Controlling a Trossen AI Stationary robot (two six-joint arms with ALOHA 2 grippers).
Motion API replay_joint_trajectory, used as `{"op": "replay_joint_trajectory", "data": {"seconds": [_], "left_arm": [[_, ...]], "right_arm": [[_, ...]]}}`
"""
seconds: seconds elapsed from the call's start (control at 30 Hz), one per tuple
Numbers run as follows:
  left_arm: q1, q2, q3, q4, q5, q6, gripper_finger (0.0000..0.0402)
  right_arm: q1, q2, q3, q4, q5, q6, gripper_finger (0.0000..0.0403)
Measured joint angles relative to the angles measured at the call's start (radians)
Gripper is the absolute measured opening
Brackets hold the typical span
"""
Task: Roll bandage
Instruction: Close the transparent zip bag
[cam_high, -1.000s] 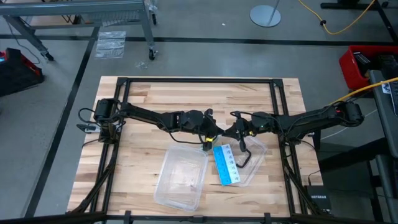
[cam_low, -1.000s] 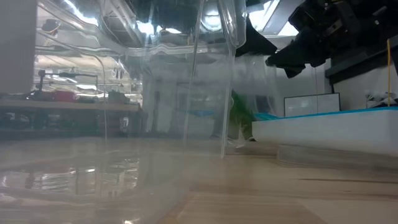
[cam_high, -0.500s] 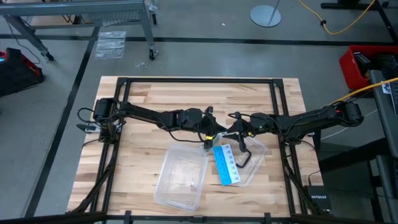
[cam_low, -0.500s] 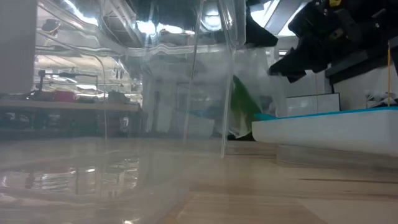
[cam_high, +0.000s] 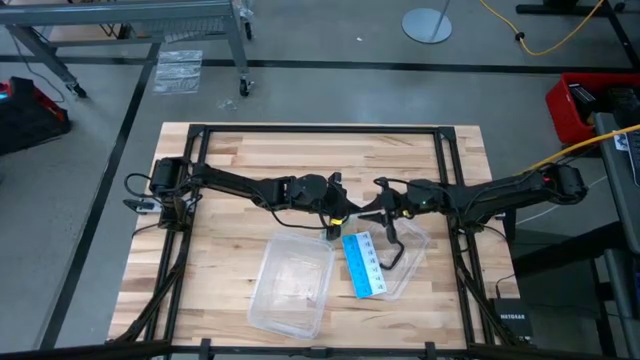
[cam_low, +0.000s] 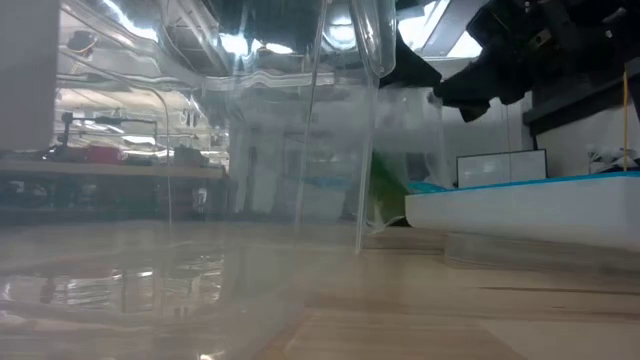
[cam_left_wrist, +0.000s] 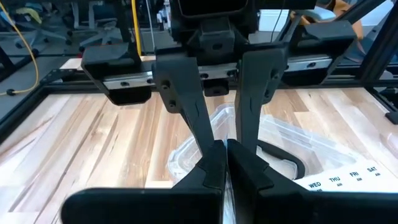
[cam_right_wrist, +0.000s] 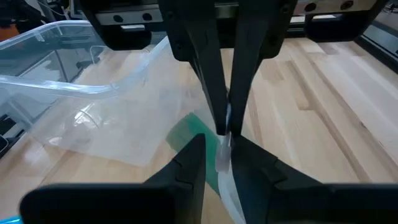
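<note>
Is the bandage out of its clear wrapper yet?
Not yet: the green bandage shows behind the clear wrapper, which only the left gripper pinches at one edge.

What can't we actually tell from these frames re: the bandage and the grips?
- Bandage: right wrist view shows only a green patch behind clear plastic wrapper; rolled or flat unclear.
- Low view: clear container blurs it.
- High view: too small between left gripper and right gripper.

Both arms reach in to table centre, left claw (cam_high: 333, 222) pinched tight, right claw (cam_high: 381, 219) apparently slightly parted.
</note>
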Motion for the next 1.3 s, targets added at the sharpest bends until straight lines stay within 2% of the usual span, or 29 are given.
{"op": "replay_joint_trajectory", "data": {"seconds": [0.57, 0.83, 1.3], "left_arm": [[0.0, 0.002, -0.002, 0.048, 0.0, -0.013, 0.0], [0.0, 0.002, -0.002, 0.048, 0.001, -0.011, 0.0], [0.0, -0.053, -0.004, 0.024, -0.004, 0.015, 0.0]], "right_arm": [[0.0, -0.006, 0.0, -0.005, 0.0, 0.0, 0.0077], [0.0, -0.006, 0.0, -0.015, 0.0, 0.0, 0.0026], [0.0, -0.008, 0.005, 0.006, 0.0, 0.0, 0.0026]]}}
